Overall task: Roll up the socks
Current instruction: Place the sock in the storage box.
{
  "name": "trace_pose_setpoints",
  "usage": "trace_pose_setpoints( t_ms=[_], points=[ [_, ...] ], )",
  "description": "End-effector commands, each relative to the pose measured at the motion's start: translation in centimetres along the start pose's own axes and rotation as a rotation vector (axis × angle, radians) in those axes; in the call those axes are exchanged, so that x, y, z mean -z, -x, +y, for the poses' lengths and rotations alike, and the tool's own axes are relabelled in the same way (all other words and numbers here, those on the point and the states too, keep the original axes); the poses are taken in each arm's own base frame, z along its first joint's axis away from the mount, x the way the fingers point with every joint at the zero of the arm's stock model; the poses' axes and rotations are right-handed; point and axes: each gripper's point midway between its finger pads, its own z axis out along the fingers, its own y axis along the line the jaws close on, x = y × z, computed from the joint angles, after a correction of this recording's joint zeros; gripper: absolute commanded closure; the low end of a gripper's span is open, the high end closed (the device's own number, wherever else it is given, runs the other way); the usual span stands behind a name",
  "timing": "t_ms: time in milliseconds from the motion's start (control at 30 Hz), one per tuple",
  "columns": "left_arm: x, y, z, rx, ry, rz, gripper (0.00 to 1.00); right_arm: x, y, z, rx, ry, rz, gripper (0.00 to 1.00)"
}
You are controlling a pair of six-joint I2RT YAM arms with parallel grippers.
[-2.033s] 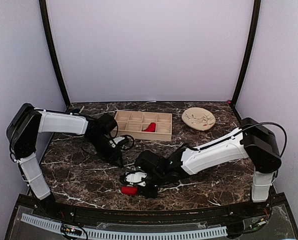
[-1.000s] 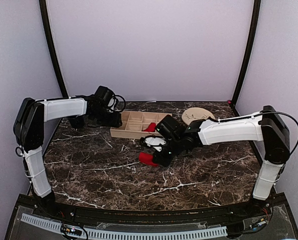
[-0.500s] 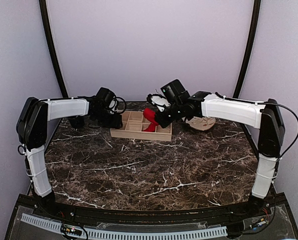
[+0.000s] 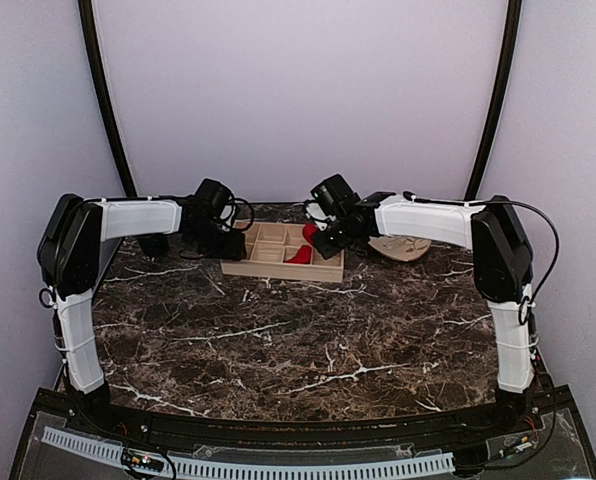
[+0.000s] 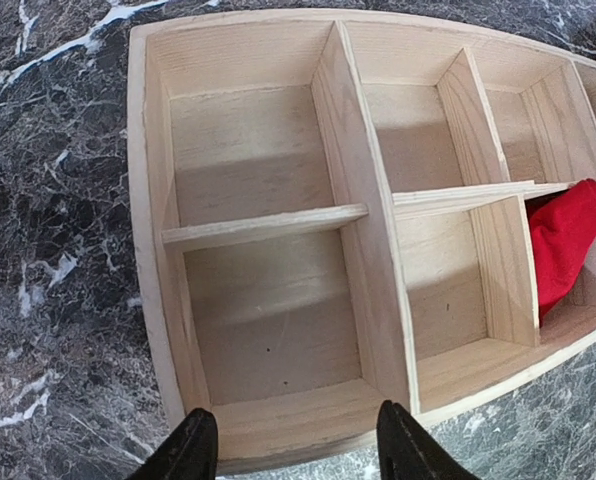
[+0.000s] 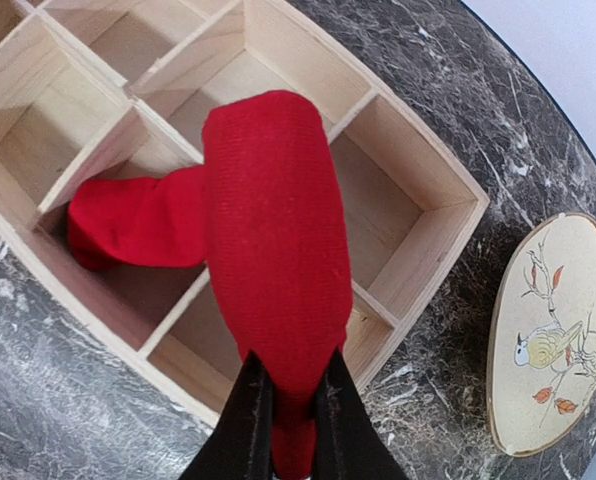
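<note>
Right, from the overhead view both arms are reaching to the far side of the marble table [image 4: 278,340], and they meet at the wooden tray [image 4: 278,266] from opposite ends.

The right gripper [image 6: 290,385] is clamped on 1 rolled red sock [image 6: 268,230]. On its wrist camera the 2 fingers [image 6: 246,425] pinch the near end of the roll, and the rest of the roll reaches out over the tray's dividers. I cannot tell whether the roll is touching the wood or hanging just above it. From above, that gripper [image 4: 320,232] sits over the right half of the tray.

A 2nd red sock [image 6: 138,220] lies loose inside the tray, in a compartment of the front row as the overhead camera sees it, slumped against a divider. The left wrist camera catches it at the right edge of its view [image 5: 563,240].

The left gripper [image 5: 298,455] has its jaws spread wide with nothing between them. It is at the tray's left end, its fingertips [image 5: 193,450] either side of a stretch of the outer wall [image 5: 288,420]; contact with the wood I cannot make out.

An oval dish painted with a bird [image 6: 548,340] rests on the table just beside the tray's right end, partly under the right arm in the overhead view.
</note>
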Motion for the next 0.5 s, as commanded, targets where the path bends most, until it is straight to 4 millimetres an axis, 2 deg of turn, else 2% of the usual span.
trace_pose_setpoints(
  t_ms=[0,267,367,467],
  points=[
    [0.1,1.1,-0.2,-0.009,-0.014,-0.027,0.44,-0.4,0.8,-2.4,-0.044,-0.066,-0.019,1.0],
    [-0.2,1.3,-0.2,-0.012,-0.012,-0.031,0.43,-1.7,-2.1,-2.1,-0.02,-0.068,0.07,1.0],
    [-0.2,1.3,-0.2,-0.014,-0.012,-0.032,0.44,-1.3,-2.6,-2.4,-0.02,-0.078,0.079,1.0],
    [-0.3,1.3,-0.1,-0.017,-0.008,-0.032,0.44,-0.2,-2.4,-2.8,-0.032,-0.092,0.044,1.0]
  ],
)
